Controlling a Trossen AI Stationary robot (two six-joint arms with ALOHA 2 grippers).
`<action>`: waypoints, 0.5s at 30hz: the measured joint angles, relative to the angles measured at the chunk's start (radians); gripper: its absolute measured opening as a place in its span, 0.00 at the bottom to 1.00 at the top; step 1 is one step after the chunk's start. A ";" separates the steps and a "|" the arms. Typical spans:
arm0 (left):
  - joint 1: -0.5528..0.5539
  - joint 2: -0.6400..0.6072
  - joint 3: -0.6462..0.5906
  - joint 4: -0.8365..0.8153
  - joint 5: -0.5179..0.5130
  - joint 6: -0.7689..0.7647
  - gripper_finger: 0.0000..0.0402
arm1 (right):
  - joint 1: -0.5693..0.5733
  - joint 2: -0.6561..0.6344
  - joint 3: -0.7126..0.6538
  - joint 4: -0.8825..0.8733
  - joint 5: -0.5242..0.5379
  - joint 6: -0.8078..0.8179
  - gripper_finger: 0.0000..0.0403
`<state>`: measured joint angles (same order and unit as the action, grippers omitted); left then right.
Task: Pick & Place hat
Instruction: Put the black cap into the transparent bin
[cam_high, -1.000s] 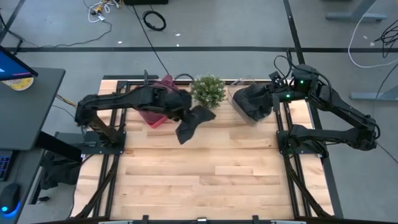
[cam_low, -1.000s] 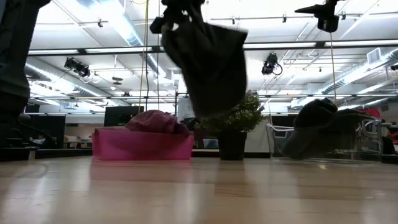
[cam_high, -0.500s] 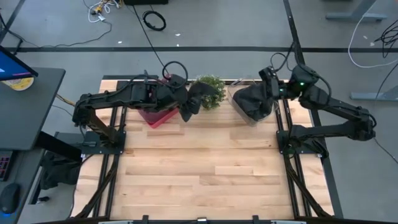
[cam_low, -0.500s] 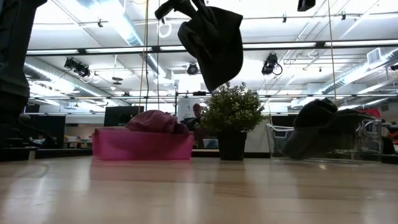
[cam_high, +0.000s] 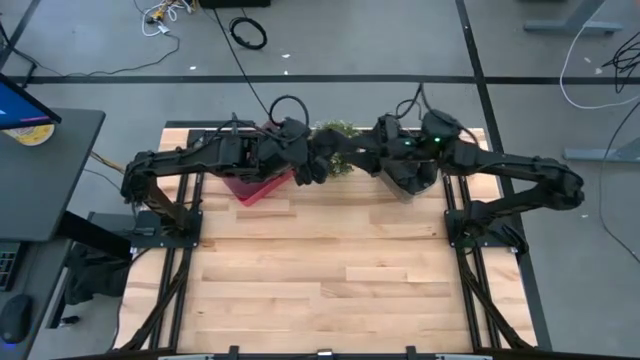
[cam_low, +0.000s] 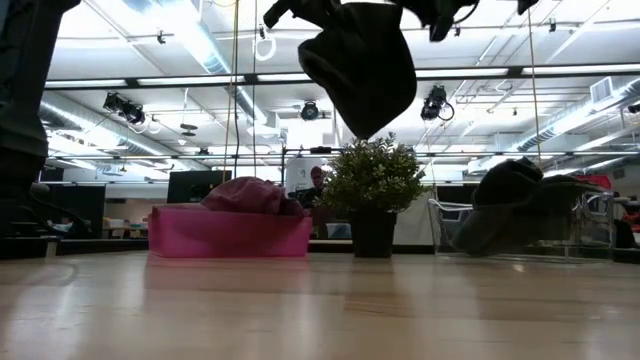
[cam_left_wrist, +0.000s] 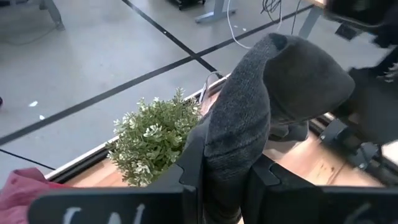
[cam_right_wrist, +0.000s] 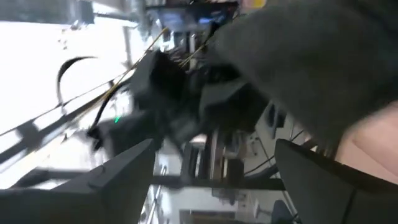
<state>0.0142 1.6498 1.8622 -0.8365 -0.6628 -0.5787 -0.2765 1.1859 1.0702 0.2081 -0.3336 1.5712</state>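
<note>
A dark grey knit hat (cam_low: 360, 65) hangs high above the small potted plant (cam_low: 372, 195), held by my left gripper (cam_high: 305, 160), which is shut on it. The left wrist view shows the hat (cam_left_wrist: 261, 106) rising past my fingers, with the plant (cam_left_wrist: 155, 137) beyond. My right gripper (cam_high: 372, 140) is open and reaches in from the table's right, close beside the hat (cam_high: 322, 162). In the right wrist view the hat (cam_right_wrist: 311, 56) fills the space ahead of my spread fingers; whether they touch it I cannot tell. My left gripper pinches the hat between its two fingers at a bunched part near its lower end (cam_left_wrist: 225, 165), coming at a slant from the table's left. Several layers of knit are gathered in the pinch. The hat is lifted clear and droops from the fingers above the plant.
A pink bin (cam_high: 255, 188) with a maroon cloth (cam_low: 250, 195) in it stands at the far left. A clear bin (cam_high: 410, 172) holding more dark hats (cam_low: 510, 205) stands at the far right. The bare wooden table (cam_high: 320, 280) stretches toward the near edge.
My left gripper has lifted the hat and carried it toward the far edge, from in front of the plant to above it, staying shut. My right arm has swung from over the clear bin toward the table's left, up to the hat.
</note>
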 joint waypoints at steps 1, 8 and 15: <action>-0.002 0.003 0.000 -0.002 0.000 0.012 0.14 | 0.000 0.014 0.000 0.001 0.010 0.009 0.83; -0.035 0.023 -0.001 0.014 -0.031 0.075 0.14 | -0.022 0.083 0.000 0.012 0.072 0.041 0.80; -0.063 0.041 -0.001 0.015 -0.030 0.126 0.14 | -0.062 0.089 0.000 0.019 0.148 0.037 0.77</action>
<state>-0.0490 1.6905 1.8610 -0.8218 -0.6927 -0.4528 -0.3381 1.2751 1.0702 0.2268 -0.1860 1.6077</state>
